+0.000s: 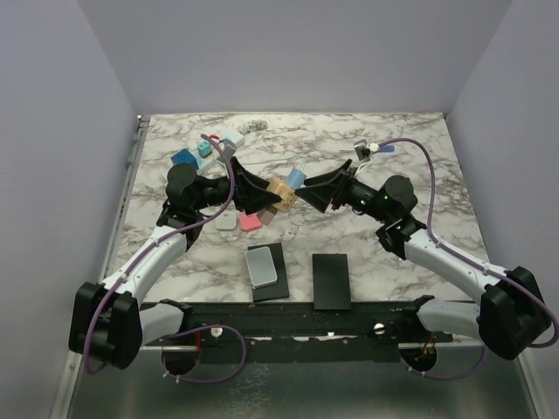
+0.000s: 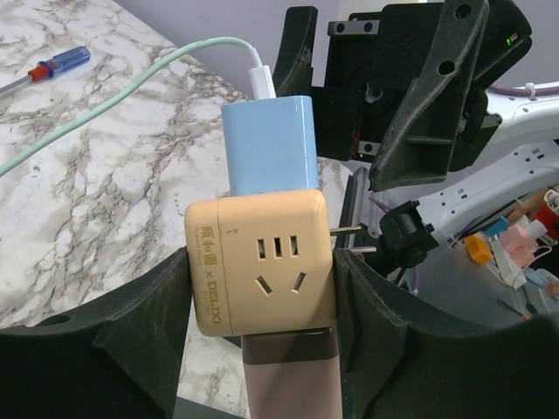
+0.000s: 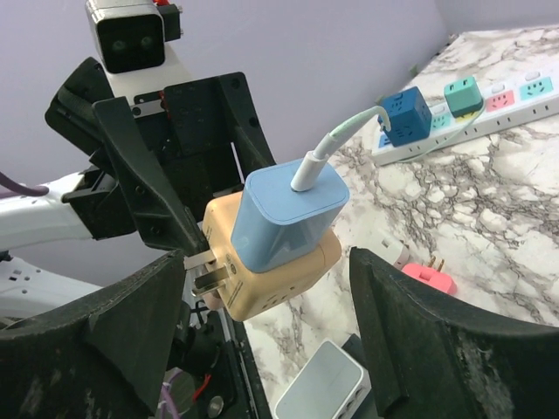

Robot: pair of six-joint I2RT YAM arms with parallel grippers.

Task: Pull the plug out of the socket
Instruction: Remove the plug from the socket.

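Left fingers (image 2: 131,340) are clenched on the tan cube adapter (image 2: 262,271), one finger on each side face, holding it up off the worktop (image 1: 428,183). The cube's outlet face looks at the left wrist camera. Its own metal prongs (image 2: 354,240) stick out bare past the far finger, in no outlet. The blue plug (image 2: 266,144) sits seated in the cube's top face, just above the left fingers, with a pale green cable (image 2: 131,87) leaving its top.

Right fingers (image 3: 419,332) are spread wide and grip nothing. Cube and blue plug sit between them, with a clear gap to the finger on the strip's side. On the other side the prongs come very close to the other finger; contact cannot be told.

The white power strip (image 3: 489,113) lies flat on the worktop, well beyond the right fingers, with a blue cube and a teal cube on it. A pink plug (image 3: 428,278) lies on the worktop below the right fingers. A blue-handled screwdriver (image 2: 57,65) lies far beyond the left fingers.
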